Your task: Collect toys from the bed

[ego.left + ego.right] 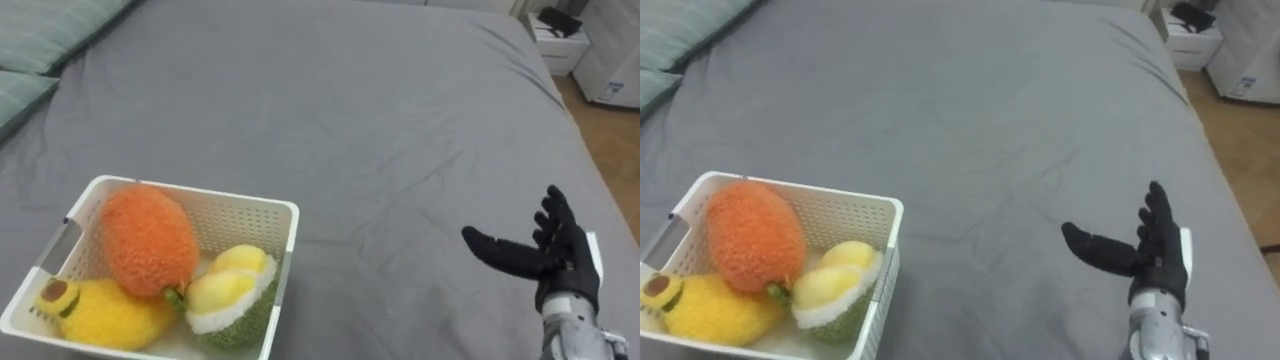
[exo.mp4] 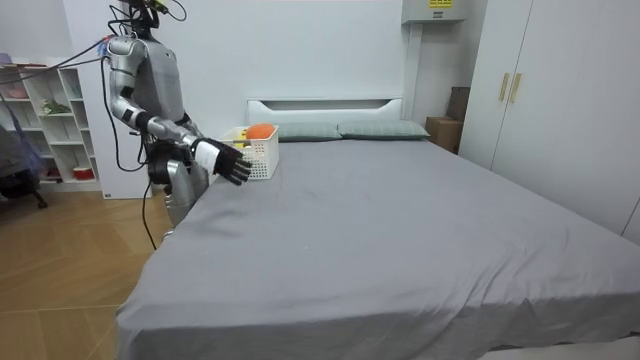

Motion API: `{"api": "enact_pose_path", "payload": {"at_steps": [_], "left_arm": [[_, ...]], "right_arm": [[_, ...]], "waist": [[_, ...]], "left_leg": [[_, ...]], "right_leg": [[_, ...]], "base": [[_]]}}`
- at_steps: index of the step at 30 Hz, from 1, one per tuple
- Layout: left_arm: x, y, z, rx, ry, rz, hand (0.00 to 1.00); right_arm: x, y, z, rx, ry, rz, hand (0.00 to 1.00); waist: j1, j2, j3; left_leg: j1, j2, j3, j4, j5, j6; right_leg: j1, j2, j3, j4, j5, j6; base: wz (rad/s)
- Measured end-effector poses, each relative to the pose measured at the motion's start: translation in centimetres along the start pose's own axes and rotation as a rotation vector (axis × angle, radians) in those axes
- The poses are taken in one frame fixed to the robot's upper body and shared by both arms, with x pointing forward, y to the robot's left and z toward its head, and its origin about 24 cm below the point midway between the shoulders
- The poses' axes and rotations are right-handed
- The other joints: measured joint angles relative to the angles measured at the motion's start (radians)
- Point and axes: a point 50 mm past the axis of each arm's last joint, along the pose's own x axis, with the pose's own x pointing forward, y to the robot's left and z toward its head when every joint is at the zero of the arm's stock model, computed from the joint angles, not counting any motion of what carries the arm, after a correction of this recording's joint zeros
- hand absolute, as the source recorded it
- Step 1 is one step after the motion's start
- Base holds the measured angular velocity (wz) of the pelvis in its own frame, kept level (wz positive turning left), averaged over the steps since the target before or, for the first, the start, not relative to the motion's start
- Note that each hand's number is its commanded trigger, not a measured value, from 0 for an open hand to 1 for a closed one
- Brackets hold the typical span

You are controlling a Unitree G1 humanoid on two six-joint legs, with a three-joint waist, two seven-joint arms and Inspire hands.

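1. Room view: the bed (image 2: 400, 230) takes up most of the room. Its grey sheet is smooth, and two pale green pillows (image 2: 340, 130) lie against a white headboard (image 2: 325, 107).
2. A cream wardrobe (image 2: 540, 90) stands at the room view's right and a white shelf (image 2: 45, 120) at its left, both on a wooden floor (image 2: 60, 270). In the left eye view a white box (image 1: 558, 45) is just past the bed's far corner, beyond the fingertips.
3. The robot stands at the bedside, at the room view's left, with one arm reaching over the sheet.
4. A white slatted basket (image 1: 255, 208) rests on the sheet well off to the thumb side of the hand. The picture's lower edge cuts off its near wall. In the room view the outstretched arm partly covers it.
5. All three toys lie in that basket.
6. The orange toy (image 1: 148, 238) is an oval lying slantwise. Its long axis runs from the basket's far wall down toward the middle, and a green stub sits at the low end.
7. The yellow toy (image 1: 105, 315) lies along the near wall, its dark-tipped end pointing away from the fingers. Its underside is hidden.
8. The yellow-and-green toy (image 1: 230, 295) fills the corner nearest the thumb, yellow side up. I cannot make out its long axis.
9. The right hand (image 1: 568, 265) hovers over bare sheet. Its fingers (image 1: 550, 215) are straight, the thumb juts toward the basket, and it holds nothing. The wrist is cut off below.
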Motion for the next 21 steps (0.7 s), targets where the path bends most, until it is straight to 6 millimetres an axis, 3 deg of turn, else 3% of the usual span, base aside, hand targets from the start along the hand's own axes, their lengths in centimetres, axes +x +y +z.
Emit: {"api": "enact_pose_path", "payload": {"at_steps": [6, 11, 17, 21], "left_arm": [[-0.2, 0.1, -0.8, -0.001, -0.001, -0.001, 0.00], [-0.4, 0.2, -1.8, -0.002, 0.013, 0.000, 0.00], [-0.5, 0.4, -3.0, -0.013, 0.062, -0.001, 0.00], [-0.6, 0.6, -3.9, -0.017, 0.108, 0.000, 0.00]], "right_arm": [[-0.9, -2.9, -6.1, 0.105, 0.259, -0.152, 0.00], [-4.2, -5.7, -12.9, 0.071, 0.562, -0.248, 0.00], [-7.3, -8.1, -16.0, -0.026, 0.704, -0.205, 0.00], [-8.0, -9.1, -16.5, -0.079, 0.756, -0.163, 0.00]], "waist": [[-0.008, -0.002, -0.0003], [-0.018, -0.009, -0.0008], [-0.032, -0.019, -0.0091], [-0.021, -0.019, -0.0098]], "left_leg": [[0.010, 0.002, 0.002, 0.000, -0.003, -0.001], [0.006, 0.002, -0.006, 0.003, -0.013, -0.002], [0.016, 0.002, -0.027, 0.019, -0.026, -0.003], [0.025, 0.001, -0.034, 0.019, -0.032, -0.005]], "right_leg": [[0.007, 0.002, -0.003, 0.000, 0.000, 0.000], [0.007, 0.003, -0.004, 0.002, -0.001, -0.001], [0.033, 0.004, -0.021, 0.000, -0.002, -0.002], [0.044, 0.005, -0.028, 0.000, -0.002, -0.002]], "base": [[0.00], [0.00], [0.08], [0.06]]}}
